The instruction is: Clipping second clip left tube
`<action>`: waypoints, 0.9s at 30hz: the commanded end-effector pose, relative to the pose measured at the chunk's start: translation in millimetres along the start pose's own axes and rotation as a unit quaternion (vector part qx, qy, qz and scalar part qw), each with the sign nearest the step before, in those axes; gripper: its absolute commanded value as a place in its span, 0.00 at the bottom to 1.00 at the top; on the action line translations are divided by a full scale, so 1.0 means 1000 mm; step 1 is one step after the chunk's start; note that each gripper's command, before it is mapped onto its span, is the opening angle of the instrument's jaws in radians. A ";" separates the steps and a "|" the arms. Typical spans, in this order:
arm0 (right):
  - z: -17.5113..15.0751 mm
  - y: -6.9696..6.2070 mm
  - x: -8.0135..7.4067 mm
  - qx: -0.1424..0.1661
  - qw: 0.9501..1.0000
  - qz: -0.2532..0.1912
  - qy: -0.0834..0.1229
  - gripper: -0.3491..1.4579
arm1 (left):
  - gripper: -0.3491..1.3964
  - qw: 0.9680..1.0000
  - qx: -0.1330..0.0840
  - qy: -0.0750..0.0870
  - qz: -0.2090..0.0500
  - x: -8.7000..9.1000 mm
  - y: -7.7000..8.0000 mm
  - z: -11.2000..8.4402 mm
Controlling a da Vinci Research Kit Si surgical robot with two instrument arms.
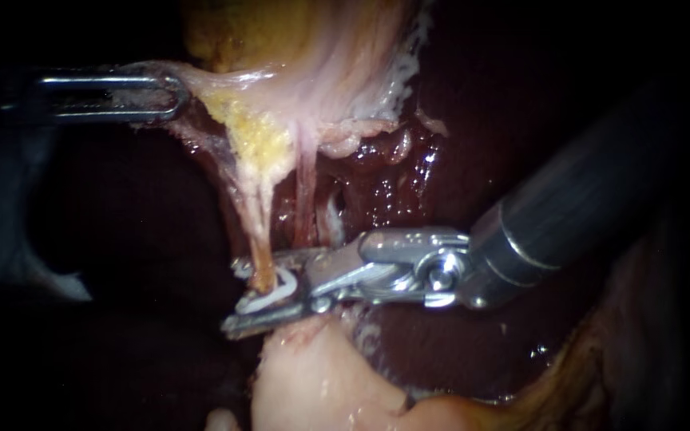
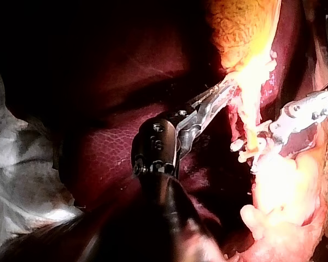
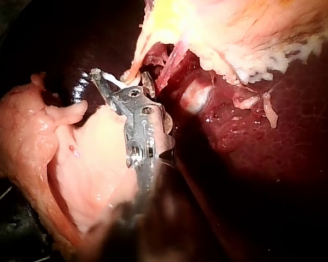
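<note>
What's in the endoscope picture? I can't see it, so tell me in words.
The right instrument holds a white clip in its jaws around a thin pale tube. The left instrument grips pale tissue, stretched toward it. Dark red liver lies behind.

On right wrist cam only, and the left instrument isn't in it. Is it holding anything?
Observer: Yes. In the endoscope view the left instrument has its jaws shut on pale tissue above the left tube, drawing it sideways.
Operator: Do my jaw tips clear that tube?
Observer: Yes. In the endoscope view both tips of the right instrument show beyond the tube, and the clip is held between the jaws around it.
Operator: Are the instruments near colliding?
Observer: No. The left wrist view shows a gap between them, with the tissue strand in it.
</note>
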 end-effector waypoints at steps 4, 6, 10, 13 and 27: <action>0.0006 -0.0005 -0.0002 0.003 1.000 -0.001 -0.001 0.47 | 0.00 1.000 -0.001 -0.001 0.000 -0.0001 -0.0001 0.0001; 0.0008 -0.0009 -0.0001 0.005 1.000 -0.002 -0.002 0.47 | 0.00 1.000 -0.001 -0.001 0.000 -0.0001 -0.0001 0.0001; 0.0012 -0.0021 0.0001 0.022 1.000 -0.005 0.003 0.47 | 0.00 1.000 -0.001 -0.001 0.000 -0.0001 -0.0001 0.0002; 0.0014 -0.0032 0.0004 0.040 0.999 -0.012 0.015 0.47 | 0.00 1.000 -0.001 -0.001 0.000 -0.0001 -0.0001 0.0001; 0.0015 -0.0072 0.0030 0.086 0.995 -0.023 0.035 0.44 | 0.00 1.000 -0.001 -0.001 0.000 -0.0001 -0.0001 0.0001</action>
